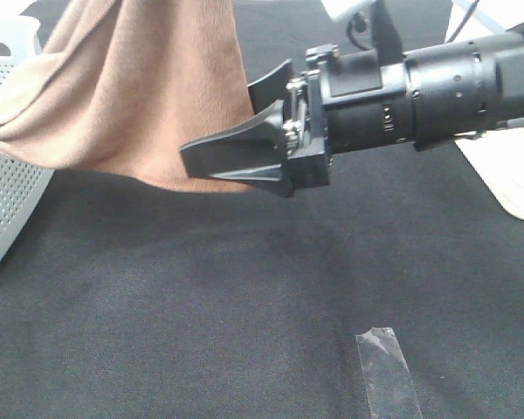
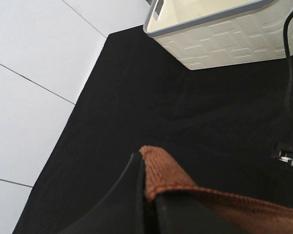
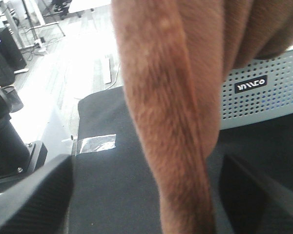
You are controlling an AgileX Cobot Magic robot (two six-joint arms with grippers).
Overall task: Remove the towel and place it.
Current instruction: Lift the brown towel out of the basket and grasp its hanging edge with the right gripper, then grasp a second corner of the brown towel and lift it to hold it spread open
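— Left jaws?
— A towel corner is being clamped in them.
— Right jaws?
— Closing astride the towel, which is being hung above the desk, beside a basket.

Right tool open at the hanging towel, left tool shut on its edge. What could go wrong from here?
1. The left tool pinches only an edge of the towel; a pull from the right tool could slip it free.
2. The towel hangs beside the basket, so a swing may drag or tip it.
3. The right tool's open jaws straddle a loose hanging fold; closing might catch too little cloth to hold.
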